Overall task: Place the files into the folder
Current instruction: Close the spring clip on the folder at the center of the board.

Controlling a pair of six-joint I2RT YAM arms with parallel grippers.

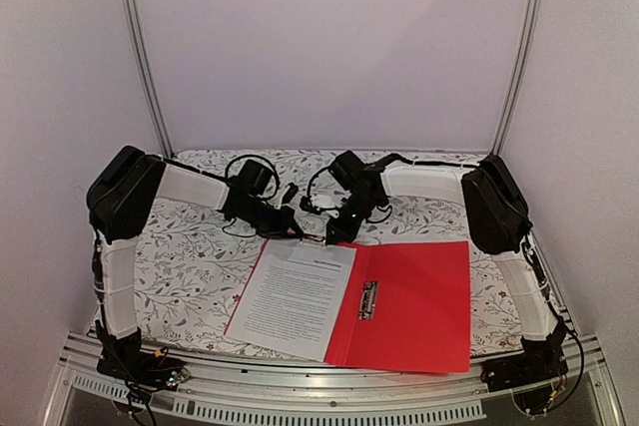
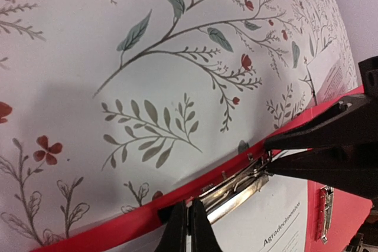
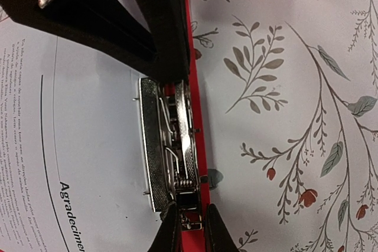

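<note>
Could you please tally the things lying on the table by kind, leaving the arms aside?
Red folder: 1
Stack of printed sheets: 1
Metal clips: 2
Total: 4

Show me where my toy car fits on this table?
Free: flowery tablecloth between the left arm and the white printed paper sheet; a thinner strip right of the flat red plastic folder. Crowded: the folder's far edge, where left gripper and right gripper meet at the silver metal clip.
</note>
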